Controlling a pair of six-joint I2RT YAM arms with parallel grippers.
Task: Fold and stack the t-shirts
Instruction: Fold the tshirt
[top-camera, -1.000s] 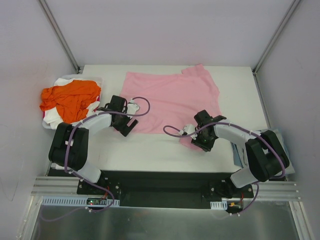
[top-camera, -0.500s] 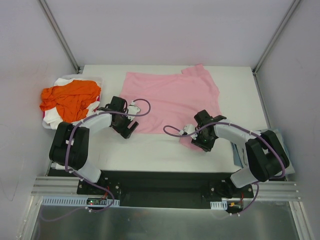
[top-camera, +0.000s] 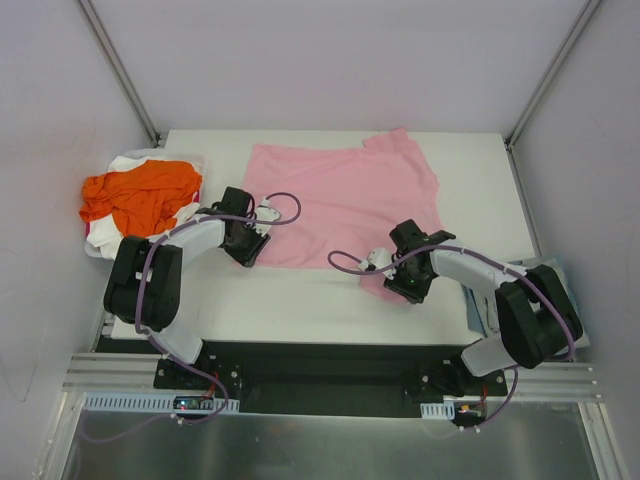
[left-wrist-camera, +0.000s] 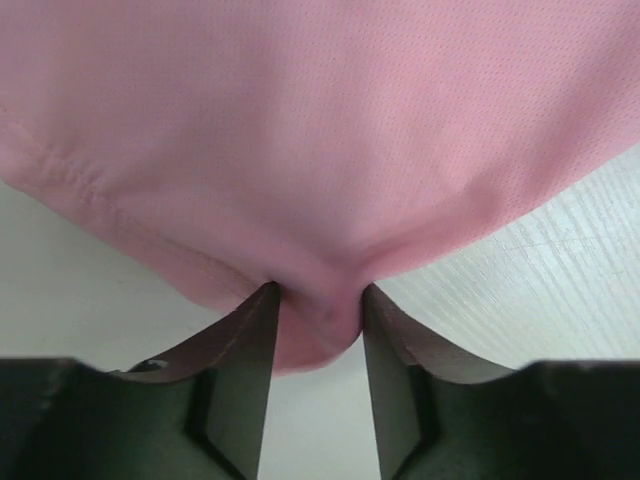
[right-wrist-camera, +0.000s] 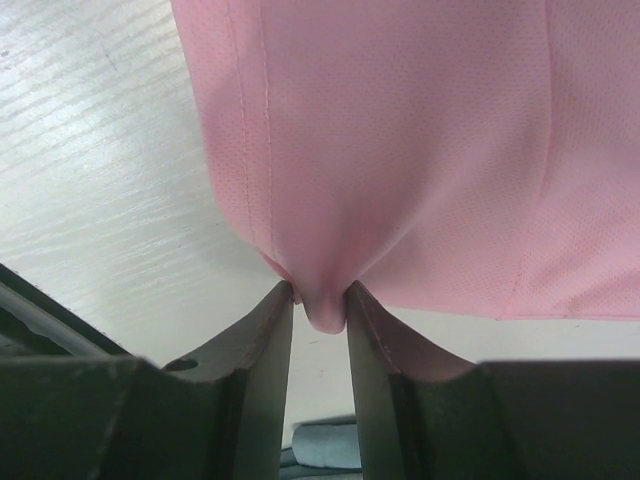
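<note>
The light pink t-shirt (top-camera: 340, 200) lies flat mid-worktop (top-camera: 300, 300), long axis 9 to 3 o'clock, one sleeve toward 1. The left gripper (left-wrist-camera: 318, 298) pinches its 8 o'clock corner. The right gripper (right-wrist-camera: 320, 298) pinches its 5 o'clock edge.

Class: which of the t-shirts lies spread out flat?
The pink t-shirt, spread across the table; the orange t-shirt and the white t-shirt sit crumpled in a heap.

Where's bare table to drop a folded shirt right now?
Near strip of table between left arm and right arm, in front of the pink t-shirt hem; also the right side, between its sleeve and the table edge. Crowded: far left, orange t-shirt heap.
</note>
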